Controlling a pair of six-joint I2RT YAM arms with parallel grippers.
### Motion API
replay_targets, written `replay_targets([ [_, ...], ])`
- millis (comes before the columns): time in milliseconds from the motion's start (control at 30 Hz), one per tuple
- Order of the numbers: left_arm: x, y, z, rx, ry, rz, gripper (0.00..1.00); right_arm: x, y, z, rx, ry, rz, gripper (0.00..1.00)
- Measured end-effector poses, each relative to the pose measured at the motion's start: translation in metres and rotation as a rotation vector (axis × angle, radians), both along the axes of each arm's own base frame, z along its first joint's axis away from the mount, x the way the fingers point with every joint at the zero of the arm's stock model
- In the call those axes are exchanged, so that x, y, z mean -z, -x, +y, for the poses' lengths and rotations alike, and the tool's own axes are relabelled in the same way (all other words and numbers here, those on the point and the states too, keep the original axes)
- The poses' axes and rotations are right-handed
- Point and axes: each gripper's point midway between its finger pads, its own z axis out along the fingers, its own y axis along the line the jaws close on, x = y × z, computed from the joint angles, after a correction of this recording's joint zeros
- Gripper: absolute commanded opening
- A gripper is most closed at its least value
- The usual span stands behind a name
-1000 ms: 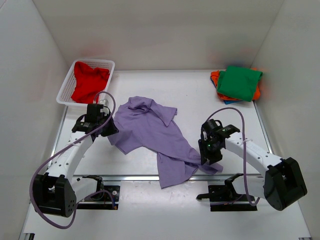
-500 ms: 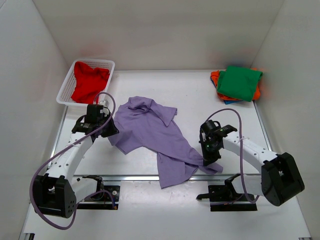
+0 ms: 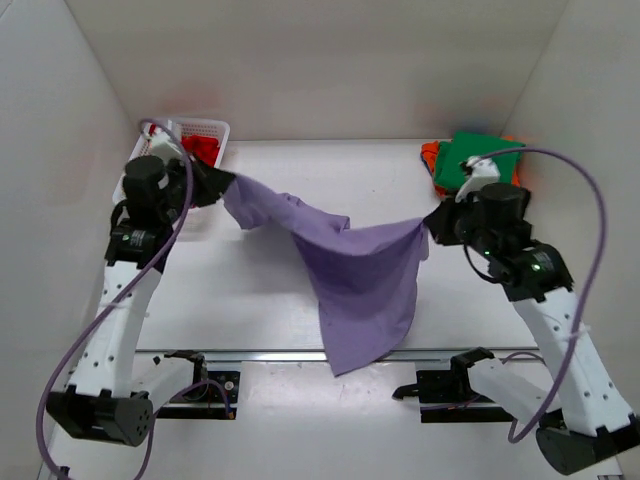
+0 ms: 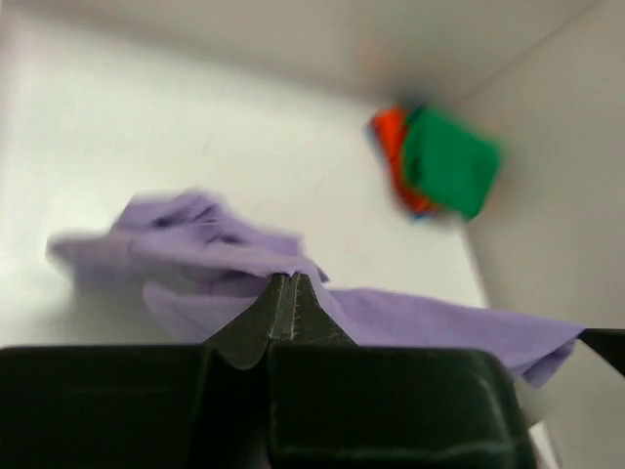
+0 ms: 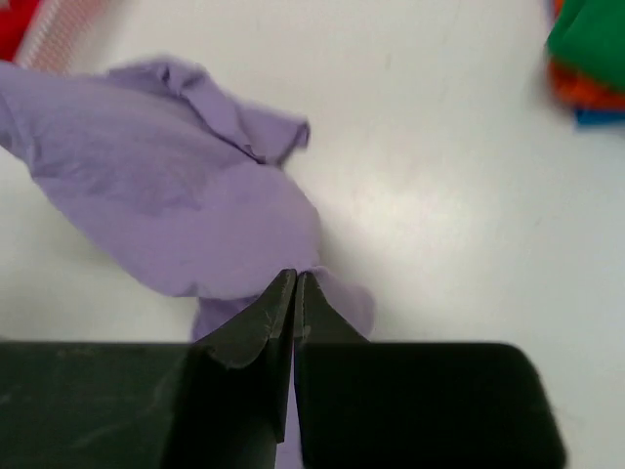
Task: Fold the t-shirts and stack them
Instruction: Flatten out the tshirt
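A lavender-purple t-shirt (image 3: 350, 265) hangs stretched in the air between both arms, sagging in the middle, its lower end drooping toward the table's near edge. My left gripper (image 3: 222, 184) is shut on its left end, raised beside the basket; in the left wrist view the cloth (image 4: 234, 254) runs from the closed tips of the gripper (image 4: 287, 277). My right gripper (image 3: 432, 222) is shut on the shirt's right corner; the right wrist view shows the purple cloth (image 5: 176, 210) pinched at the gripper (image 5: 295, 275). A red t-shirt (image 3: 203, 147) lies in the basket, mostly hidden by my left arm. Folded green (image 3: 470, 160), orange (image 3: 432, 155) and blue (image 5: 598, 117) t-shirts sit stacked at back right.
A white mesh basket (image 3: 200, 125) stands at the back left, behind my left arm. White walls (image 3: 60, 150) close in the table on three sides. A metal rail (image 3: 270, 354) runs along the near edge by the arm bases.
My right gripper closed on the shirt's corner. Both arms then rose, lifting the purple shirt off the table and stretching it between them.
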Motion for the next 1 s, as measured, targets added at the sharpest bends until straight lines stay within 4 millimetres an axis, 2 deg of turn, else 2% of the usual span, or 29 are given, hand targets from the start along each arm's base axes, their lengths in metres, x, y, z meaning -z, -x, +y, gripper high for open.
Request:
replay_targets([
  [33,-0.021,0.001,0.0,-0.003,0.019,-0.057,0.0,-0.02,-0.003,-0.004,0.011,-0.017,-0.066,0.0],
  [100,-0.076,0.013,0.001,-0.007,0.06,-0.191,0.0,-0.06,-0.006,-0.021,0.054,-0.046,-0.193,0.0],
  [133,-0.116,0.024,0.002,-0.007,0.078,-0.286,0.0,-0.076,-0.007,-0.03,0.077,-0.055,-0.248,0.0],
  [167,-0.133,0.03,0.003,-0.006,0.085,-0.329,0.0,-0.092,-0.006,-0.04,0.101,-0.061,-0.303,0.0],
  [233,-0.183,0.053,0.008,-0.027,0.102,-0.466,0.0,-0.119,-0.001,-0.06,0.138,-0.062,-0.391,0.0],
  [267,-0.2,0.066,0.013,-0.048,0.113,-0.525,0.0,-0.131,0.003,-0.067,0.15,-0.059,-0.429,0.01],
  [333,-0.224,0.097,0.024,-0.1,0.137,-0.612,0.0,-0.155,0.015,-0.074,0.171,-0.049,-0.5,0.0],
  [400,-0.247,0.126,0.034,-0.141,0.159,-0.682,0.0,-0.179,0.027,-0.065,0.122,-0.052,-0.563,0.0],
  [433,-0.268,0.144,0.039,-0.151,0.182,-0.735,0.0,-0.191,0.034,-0.062,0.101,-0.055,-0.592,0.0],
  [500,-0.295,0.166,0.044,-0.156,0.216,-0.805,0.0,-0.218,0.048,-0.059,0.081,-0.059,-0.665,0.0],
  [567,-0.308,0.175,0.05,-0.175,0.239,-0.844,0.0,-0.241,0.058,-0.055,0.057,-0.063,-0.729,0.0],
  [633,-0.307,0.169,0.052,-0.196,0.232,-0.837,0.0,-0.252,0.06,-0.051,0.036,-0.066,-0.76,0.0],
  [700,-0.299,0.148,0.051,-0.216,0.196,-0.8,0.0,-0.252,0.05,-0.048,0.015,-0.069,-0.754,0.0],
  [767,-0.284,0.114,0.047,-0.222,0.15,-0.743,0.0,-0.24,0.028,-0.046,0.002,-0.074,-0.714,0.0],
  [833,-0.257,0.071,0.039,-0.204,0.114,-0.657,0.0,-0.213,-0.005,-0.044,-0.007,-0.077,-0.63,0.0],
  [900,-0.211,0.021,0.028,-0.171,0.085,-0.53,0.0,-0.178,-0.038,-0.04,-0.017,-0.076,-0.531,0.0],
  [1000,-0.132,-0.045,0.012,-0.121,0.045,-0.322,0.0,-0.117,-0.088,-0.034,-0.034,-0.062,-0.37,0.0],
])
